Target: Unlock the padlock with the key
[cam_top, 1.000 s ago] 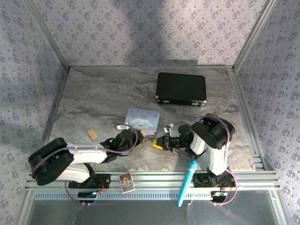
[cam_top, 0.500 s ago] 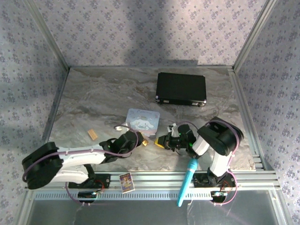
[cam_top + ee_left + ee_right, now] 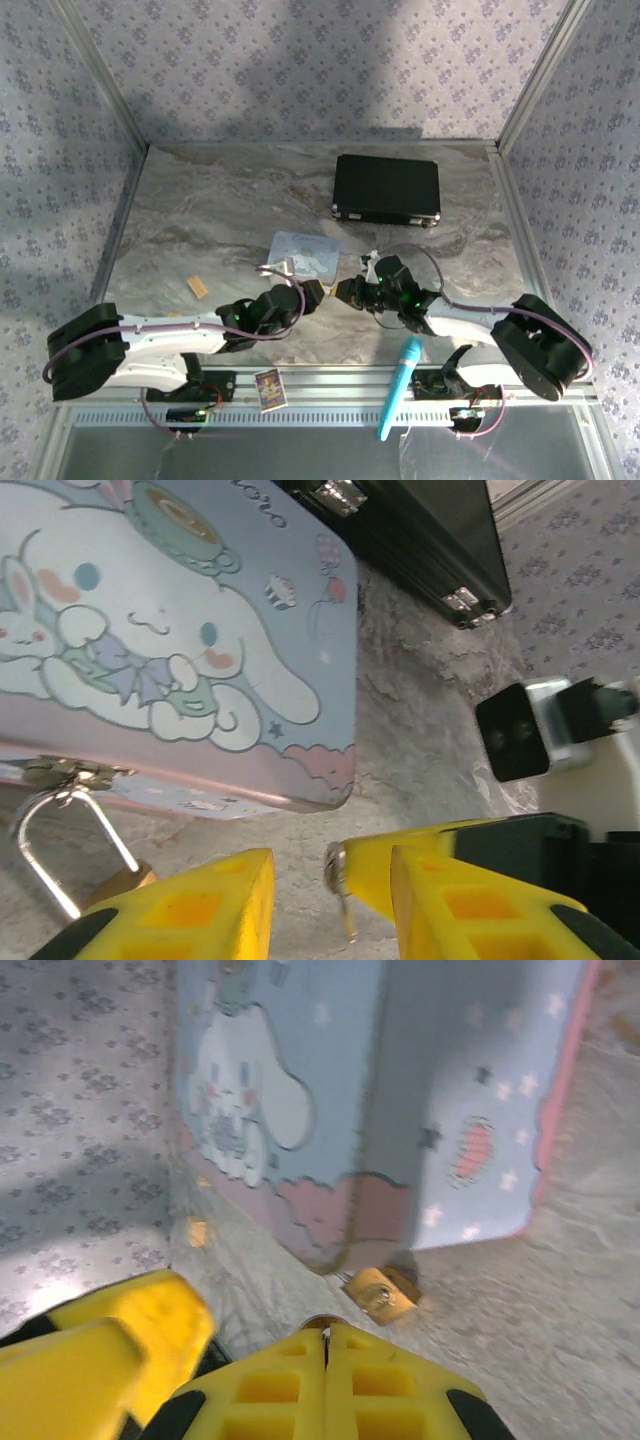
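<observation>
From above, the left gripper (image 3: 313, 294) and right gripper (image 3: 343, 292) sit nose to nose low over the bench (image 3: 200, 220), just in front of the pastel tin (image 3: 305, 255). At the left wrist, the left gripper's fingers (image 3: 180, 915) stand apart; the padlock (image 3: 105, 885) sits beside them — silver shackle reaching up to the tin's clasp (image 3: 60, 773), brass body low — and the key (image 3: 342, 895) pokes down from the right gripper's closed tips. At the right wrist, that gripper is clamped on the key, the padlock's brass body at the tin's corner just ahead.
</observation>
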### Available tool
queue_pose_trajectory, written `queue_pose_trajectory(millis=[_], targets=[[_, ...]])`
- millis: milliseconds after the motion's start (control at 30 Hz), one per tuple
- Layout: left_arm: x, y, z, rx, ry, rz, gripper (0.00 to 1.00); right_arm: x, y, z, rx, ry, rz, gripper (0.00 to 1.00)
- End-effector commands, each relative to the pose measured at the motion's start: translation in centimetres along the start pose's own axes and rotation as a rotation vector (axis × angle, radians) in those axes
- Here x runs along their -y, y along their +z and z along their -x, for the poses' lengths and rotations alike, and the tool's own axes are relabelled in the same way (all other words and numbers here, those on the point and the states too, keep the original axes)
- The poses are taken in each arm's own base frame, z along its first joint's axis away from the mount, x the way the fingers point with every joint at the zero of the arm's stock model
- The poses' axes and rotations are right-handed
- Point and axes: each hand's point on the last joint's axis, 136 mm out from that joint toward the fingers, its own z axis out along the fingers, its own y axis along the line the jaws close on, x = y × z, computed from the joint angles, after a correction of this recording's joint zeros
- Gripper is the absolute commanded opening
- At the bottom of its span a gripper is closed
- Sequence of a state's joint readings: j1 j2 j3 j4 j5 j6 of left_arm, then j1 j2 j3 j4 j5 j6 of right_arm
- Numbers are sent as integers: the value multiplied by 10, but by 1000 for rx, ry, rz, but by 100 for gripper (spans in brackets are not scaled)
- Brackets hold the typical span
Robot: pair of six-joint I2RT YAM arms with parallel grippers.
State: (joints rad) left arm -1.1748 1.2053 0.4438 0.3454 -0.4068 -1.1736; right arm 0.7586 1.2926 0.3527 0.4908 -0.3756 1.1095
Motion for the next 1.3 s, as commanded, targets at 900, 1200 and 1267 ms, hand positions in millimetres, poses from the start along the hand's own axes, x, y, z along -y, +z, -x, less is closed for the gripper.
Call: queue_pose_trajectory(millis=[900,1200,1267], targets=[[22,19,-32,-102,8,-35,17,-2,-18,12,81,29,-25,0],[24,21,-32,-103,13,-40,20,-6,-17,10,68,14,-12,0],[24,21,-31,-102,14,-39,17,-7,-17,9,65,12,-6,0]])
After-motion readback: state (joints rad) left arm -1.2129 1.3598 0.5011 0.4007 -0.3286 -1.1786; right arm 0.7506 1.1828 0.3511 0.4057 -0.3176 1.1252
